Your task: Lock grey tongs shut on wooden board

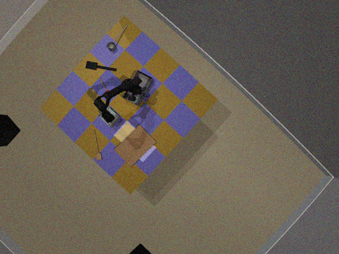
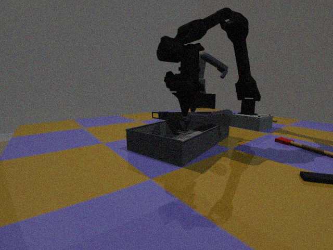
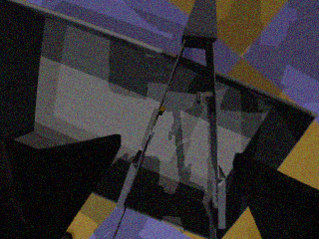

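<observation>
The grey tongs [image 2: 226,115] [image 3: 213,129] lie open across the roasting tin [image 1: 147,81] [image 2: 154,150] [image 3: 80,100]. In the wrist view their hinge is at the top and the two arms spread downward. My gripper [image 2: 188,113] [image 3: 175,148] is open and empty, pointing down over the tin, with its fingertips near the height of the tongs. In the wrist view both arms of the tongs show between my spread fingers, the right arm closer to a fingertip. I cannot tell any contact. The wooden board [image 1: 129,157] lies on the checkered top, away from the tin.
My arm's base [image 1: 113,112] [image 2: 246,122] stands between tin and board. A pale yellow block [image 1: 124,130] and a lavender strip [image 1: 147,153] border the board. A black spatula [image 1: 91,65] [image 2: 314,176], a red-headed tool [image 2: 283,140], a small pot [image 1: 111,46] and a long-handled wooden tool [image 1: 99,156] lie around.
</observation>
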You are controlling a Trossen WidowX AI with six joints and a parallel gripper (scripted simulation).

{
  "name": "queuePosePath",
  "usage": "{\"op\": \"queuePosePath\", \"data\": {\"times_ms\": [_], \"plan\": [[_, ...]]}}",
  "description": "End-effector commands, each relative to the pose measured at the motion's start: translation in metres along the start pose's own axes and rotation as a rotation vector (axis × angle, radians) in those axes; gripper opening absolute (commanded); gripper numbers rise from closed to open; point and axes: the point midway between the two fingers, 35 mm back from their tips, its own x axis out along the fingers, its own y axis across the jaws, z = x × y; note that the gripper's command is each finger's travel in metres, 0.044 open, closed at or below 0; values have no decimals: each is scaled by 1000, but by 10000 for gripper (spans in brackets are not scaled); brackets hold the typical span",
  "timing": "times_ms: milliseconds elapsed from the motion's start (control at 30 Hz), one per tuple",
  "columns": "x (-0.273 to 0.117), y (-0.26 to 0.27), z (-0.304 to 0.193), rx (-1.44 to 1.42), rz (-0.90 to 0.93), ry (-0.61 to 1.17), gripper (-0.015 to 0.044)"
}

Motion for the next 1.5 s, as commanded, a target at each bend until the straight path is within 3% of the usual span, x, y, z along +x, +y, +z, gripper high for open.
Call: {"op": "queuePosePath", "data": {"times_ms": [0, 933, 1033, 1467], "plan": [[6, 0, 1, -4, -1, -3, 440], [51, -4, -1, -4, -2, -3, 440], [48, -3, -2, 0, -1, 1, 361], [48, -3, -2, 0, -1, 1, 275]]}}
